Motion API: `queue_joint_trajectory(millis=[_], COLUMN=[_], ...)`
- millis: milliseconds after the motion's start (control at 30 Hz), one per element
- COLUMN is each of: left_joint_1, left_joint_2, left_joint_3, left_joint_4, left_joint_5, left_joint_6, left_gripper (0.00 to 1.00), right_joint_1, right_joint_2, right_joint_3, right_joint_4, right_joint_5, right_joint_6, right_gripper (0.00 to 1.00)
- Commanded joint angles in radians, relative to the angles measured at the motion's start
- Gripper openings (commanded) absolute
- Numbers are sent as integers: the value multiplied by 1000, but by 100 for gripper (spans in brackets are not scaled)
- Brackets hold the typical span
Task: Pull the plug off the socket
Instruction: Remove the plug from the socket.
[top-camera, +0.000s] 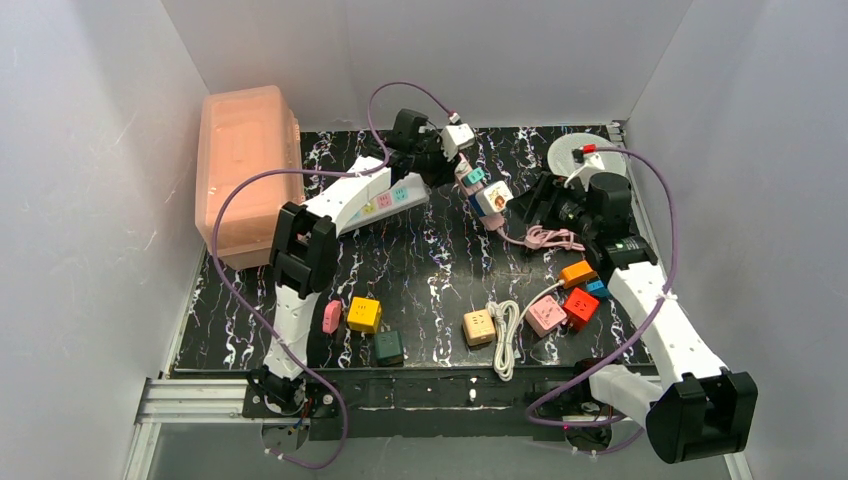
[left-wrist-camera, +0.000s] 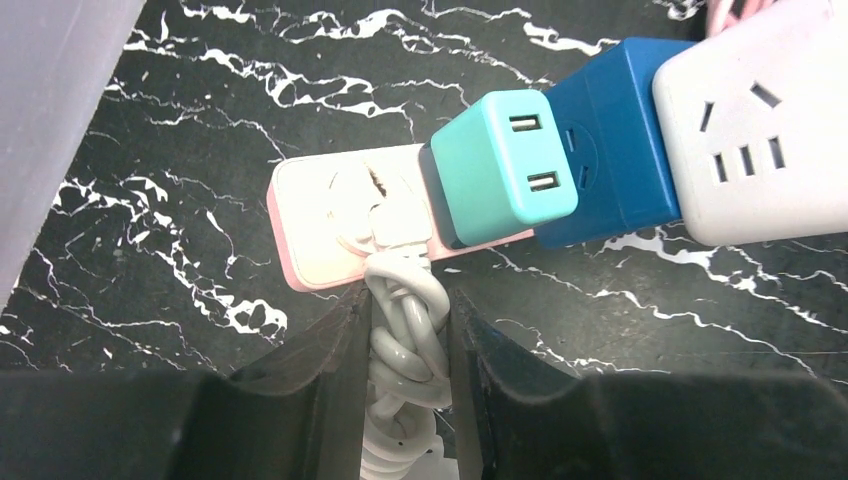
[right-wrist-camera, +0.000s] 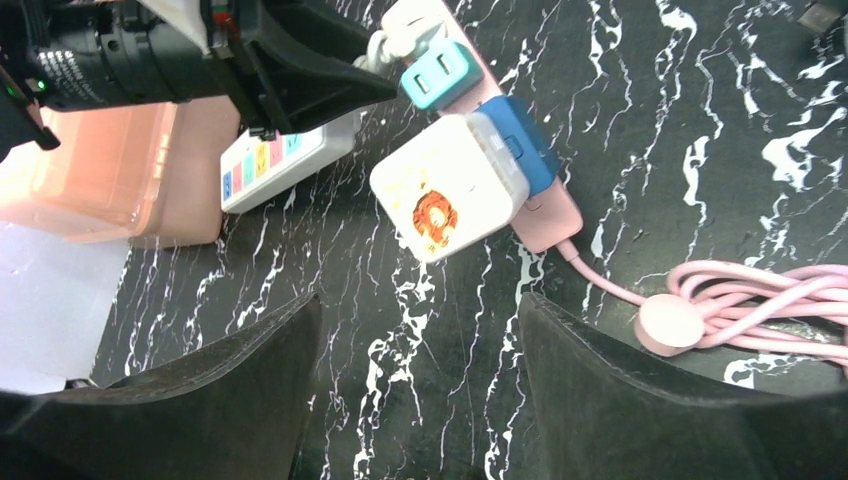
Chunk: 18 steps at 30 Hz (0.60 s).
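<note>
The long white power strip (top-camera: 385, 198) with pastel outlet faces lies at the back left, partly under my left arm. It also shows in the right wrist view (right-wrist-camera: 285, 160). My left gripper (top-camera: 447, 150) (left-wrist-camera: 405, 300) is shut on a bundled white cord (left-wrist-camera: 405, 345). The cord's white plug (left-wrist-camera: 385, 215) sits in the end of a slim pink bar (left-wrist-camera: 310, 225). A teal adapter (left-wrist-camera: 505, 165), a blue adapter (left-wrist-camera: 610, 140) and a white cube (left-wrist-camera: 750, 130) sit in a row on that bar. My right gripper (top-camera: 532, 200) (right-wrist-camera: 415, 300) is open and empty, just short of the white cube (right-wrist-camera: 450, 185).
A pink lidded bin (top-camera: 245, 170) stands at the left. The bar's pink coiled cord (right-wrist-camera: 740, 300) lies right of the cube. Loose adapter blocks lie along the front: yellow (top-camera: 364, 314), dark green (top-camera: 388, 347), tan (top-camera: 479, 327), pink (top-camera: 545, 315), red (top-camera: 580, 308), orange (top-camera: 577, 272).
</note>
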<state>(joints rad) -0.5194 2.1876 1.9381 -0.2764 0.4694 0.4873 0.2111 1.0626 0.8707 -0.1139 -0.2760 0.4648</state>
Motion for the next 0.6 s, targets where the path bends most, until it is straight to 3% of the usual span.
queue_joint_trajectory(millis=[0, 333, 567], left_joint_1=[7, 7, 7], left_joint_2=[-153, -271, -299], left_joint_3=[-2, -101, -120], left_joint_4=[47, -15, -68], left_joint_5=[108, 327, 370], left_joint_6=[-7, 159, 246], left_gripper=[0, 0, 0], right_joint_1=[-57, -147, -147], right_joint_2=[-36, 122, 326], right_joint_3=[41, 136, 249], right_joint_4=[21, 104, 105], right_joint_5=[-55, -274, -439], right_joint_6=[-5, 13, -58], right_gripper=[79, 78, 73])
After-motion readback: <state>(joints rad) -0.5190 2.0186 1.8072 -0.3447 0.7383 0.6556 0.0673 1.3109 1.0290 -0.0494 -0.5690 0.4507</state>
